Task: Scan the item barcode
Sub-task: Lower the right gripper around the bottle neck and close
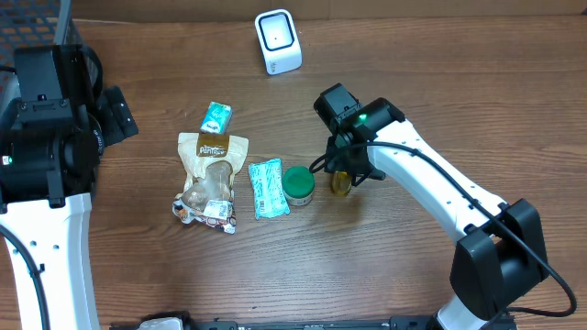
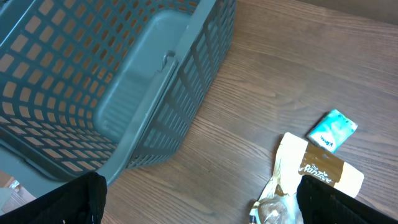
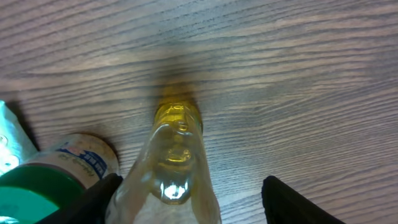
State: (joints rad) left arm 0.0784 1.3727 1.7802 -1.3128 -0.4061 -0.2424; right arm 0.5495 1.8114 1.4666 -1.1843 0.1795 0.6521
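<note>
The bottle [image 3: 177,155] between the black fingers [image 3: 305,205] of the right gripper [image 3: 186,208] was clear with a yellow tint. Just outside one finger, the jar [image 3: 62,168] carried a green lid and a pale label with blue print. The table [image 3: 298,74] showed brown wood grain. Beyond the black fingers [image 2: 56,202] of the left gripper [image 2: 199,214], the basket [image 2: 106,81] was grey-blue with a square grid pattern. Close to one of those fingers, the pouch [image 2: 311,171] was tan with a brown band, and the packet [image 2: 333,130] was teal and white.
</note>
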